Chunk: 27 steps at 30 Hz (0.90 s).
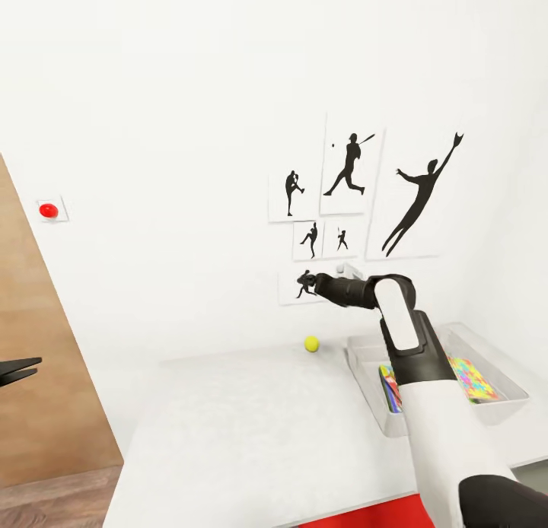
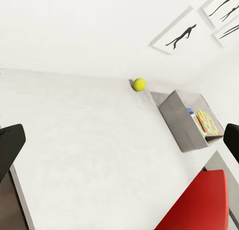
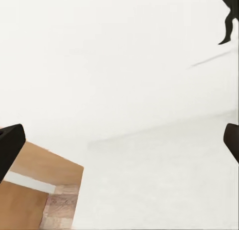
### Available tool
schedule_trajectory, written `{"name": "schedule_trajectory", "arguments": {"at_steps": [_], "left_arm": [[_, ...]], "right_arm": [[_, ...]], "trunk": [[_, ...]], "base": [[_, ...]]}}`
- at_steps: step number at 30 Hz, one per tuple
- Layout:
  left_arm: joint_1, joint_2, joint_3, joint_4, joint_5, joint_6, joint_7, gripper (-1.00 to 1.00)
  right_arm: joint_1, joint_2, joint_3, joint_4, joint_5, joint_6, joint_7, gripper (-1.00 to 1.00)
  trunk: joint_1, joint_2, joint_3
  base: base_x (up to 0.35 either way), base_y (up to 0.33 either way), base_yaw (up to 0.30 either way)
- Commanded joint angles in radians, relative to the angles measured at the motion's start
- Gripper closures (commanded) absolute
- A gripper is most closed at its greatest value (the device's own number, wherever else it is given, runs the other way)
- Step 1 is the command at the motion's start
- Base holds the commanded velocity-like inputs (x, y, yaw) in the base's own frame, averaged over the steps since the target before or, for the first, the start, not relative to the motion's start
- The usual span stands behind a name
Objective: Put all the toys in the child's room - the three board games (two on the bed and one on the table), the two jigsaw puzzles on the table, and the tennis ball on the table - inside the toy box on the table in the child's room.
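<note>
The tennis ball (image 1: 311, 344) (image 2: 139, 84) rests on the pale grey table (image 1: 243, 421) near the wall, left of the toy box (image 1: 498, 408) (image 2: 177, 123). A multicoloured jigsaw puzzle (image 1: 472, 377) (image 2: 208, 123) lies in the toy box, and another colourful flat item (image 1: 390, 387) leans at its left end. My right gripper (image 1: 306, 284) (image 3: 119, 143) is raised well short of the ball and the wall, open and holding nothing. At the far left my left gripper (image 1: 34, 367) (image 2: 119, 143) hovers off the table's edge, open and holding nothing.
Black sports-silhouette pictures (image 1: 350, 170) hang on the white wall behind the table. A red round button (image 1: 49, 210) sits on the wall at left, beside the wood-panel door (image 1: 38, 406). A red object (image 1: 365, 513) (image 2: 199, 200) shows below the table's near edge.
</note>
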Motion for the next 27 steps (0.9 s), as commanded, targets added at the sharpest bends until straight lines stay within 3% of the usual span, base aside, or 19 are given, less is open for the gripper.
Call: {"name": "schedule_trajectory", "arguments": {"at_steps": [1,7,12,27], "left_arm": [[0.000,0.001,-0.005,0.001,0.006,0.011,-0.003,-1.00],[0.000,0.000,-0.005,0.001,0.005,0.011,-0.003,-1.00],[0.000,0.000,-0.005,0.001,0.006,0.010,-0.003,-1.00],[0.000,0.006,-0.005,0.001,0.006,0.010,-0.003,-1.00]], "right_arm": [[-0.011,0.009,0.003,0.021,-0.009,0.002,-0.039,-1.00],[-0.054,0.057,0.024,0.112,-0.007,0.002,-0.215,-1.00],[-0.067,0.077,0.035,0.142,-0.013,0.002,-0.318,-1.00],[-0.067,0.087,0.043,0.149,-0.016,0.002,-0.370,-1.00]], "trunk": [[0.000,-0.001,-0.001],[0.000,-0.001,-0.001],[0.000,-0.001,-0.001],[0.000,-0.001,-0.001]], "base": [[0.000,0.000,0.000],[0.000,0.000,0.000],[0.000,0.000,0.000],[0.000,0.000,0.000]]}}
